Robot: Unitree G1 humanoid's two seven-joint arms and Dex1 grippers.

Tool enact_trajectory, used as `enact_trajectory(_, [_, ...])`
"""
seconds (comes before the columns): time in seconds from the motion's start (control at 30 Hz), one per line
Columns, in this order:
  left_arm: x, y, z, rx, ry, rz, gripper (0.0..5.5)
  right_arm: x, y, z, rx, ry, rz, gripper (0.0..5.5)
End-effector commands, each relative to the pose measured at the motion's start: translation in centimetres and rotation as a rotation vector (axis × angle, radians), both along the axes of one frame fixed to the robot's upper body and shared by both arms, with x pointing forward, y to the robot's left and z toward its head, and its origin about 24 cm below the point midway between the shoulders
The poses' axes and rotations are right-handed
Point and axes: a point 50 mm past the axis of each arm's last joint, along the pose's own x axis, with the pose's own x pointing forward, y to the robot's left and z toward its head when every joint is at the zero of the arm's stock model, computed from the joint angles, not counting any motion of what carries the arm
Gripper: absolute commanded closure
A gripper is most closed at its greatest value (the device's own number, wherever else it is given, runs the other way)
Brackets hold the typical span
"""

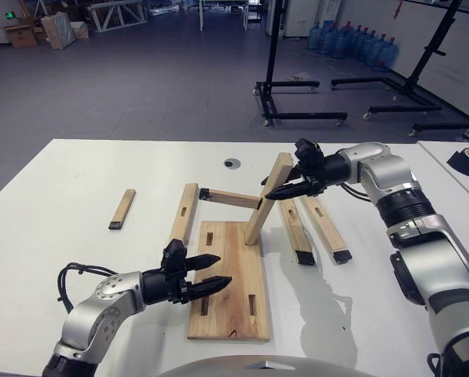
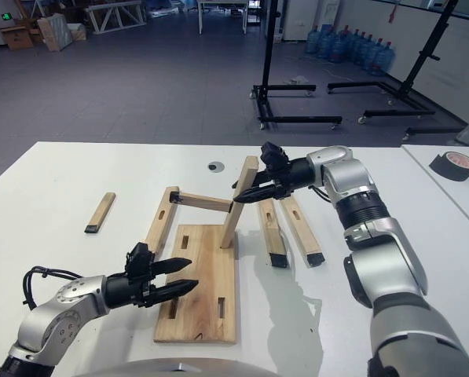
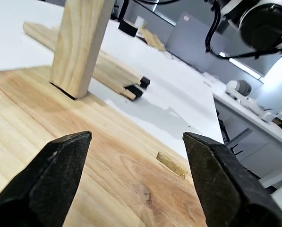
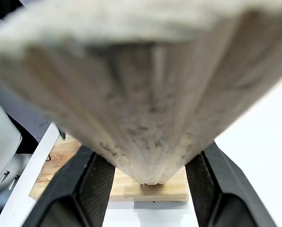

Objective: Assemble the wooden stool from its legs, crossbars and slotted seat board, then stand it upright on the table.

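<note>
We see bright, even light falling from overhead, and the white table (image 1: 61,181) comes close to washing out at its far side in the left wrist view. Shadows are soft and pale. The right arm (image 1: 399,204) lays a grey patch on the table on the robot's side of it. The tilted leg (image 1: 269,196) throws a fainter one just beside the seat board (image 1: 234,306). The floor (image 1: 140,71) behind lies dimmer, with a dull sheen.

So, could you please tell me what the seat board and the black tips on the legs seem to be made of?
Seat board: pale wood, grain lines showing, matt, seemingly unvarnished. Leg tips: dull black, probably rubber or plastic caps; too small to tell which.
</note>
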Motion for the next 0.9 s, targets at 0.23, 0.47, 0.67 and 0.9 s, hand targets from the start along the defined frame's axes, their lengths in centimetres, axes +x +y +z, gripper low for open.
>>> enact_trajectory(0.23, [0.5,-0.5,1.5,0.056,0.035,0.033,1.95,-0.7,0.0,-4.3,-0.124,0.049,-0.042,3.48])
enact_trajectory(0.47, [0.7,-0.7,2.5,0.004,0.045,0.061,1.95,0.5,0.2,0.1,0.143,-0.010,-0.143,2.52])
enact_trajectory(0.67, [1.3,-0.7,2.2,-0.026,0.047,0.097,1.95,-0.7,-1.0,1.6,0.190,-0.075,-0.187,1.42])
enact_trajectory(0.9, [0.6,1.4,-0.1,-0.065,0.043,0.159,1.95,-2.4,-4.3,1.4,0.360,-0.022,-0.420,0.51])
